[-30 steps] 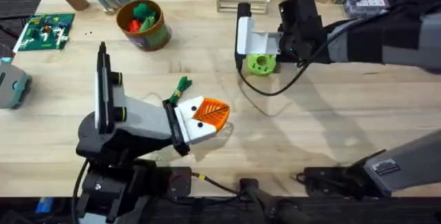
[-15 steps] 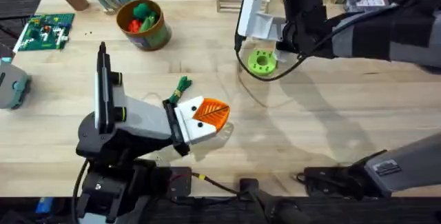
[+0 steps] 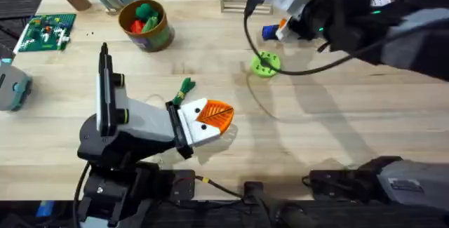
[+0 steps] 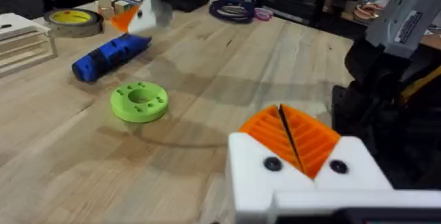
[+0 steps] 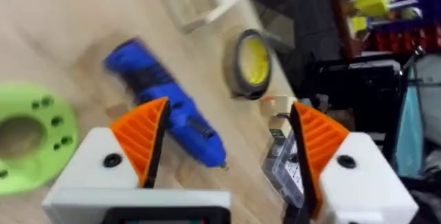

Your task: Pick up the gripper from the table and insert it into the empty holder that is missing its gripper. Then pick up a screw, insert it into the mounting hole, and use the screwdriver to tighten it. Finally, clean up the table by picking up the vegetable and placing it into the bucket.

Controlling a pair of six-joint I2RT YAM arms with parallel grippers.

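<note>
A: How does the right gripper stand?

B: Wide open, holding nothing. In its own wrist view the two orange ribbed pads are well apart, with the blue screwdriver lying on the wood between and beyond them. From overhead it hangs raised over the table's far side, near the white slatted rack.

A: And the left gripper?

B: Closed, orange pads pressed together, nothing between them. Overhead it rests low, with the leafy vegetable just beside its base.

A: What does the overhead view add?

B: The bucket at the far left, with toys inside. The left wrist view shows the green round disc near the screwdriver and a yellow tape roll behind.
</note>
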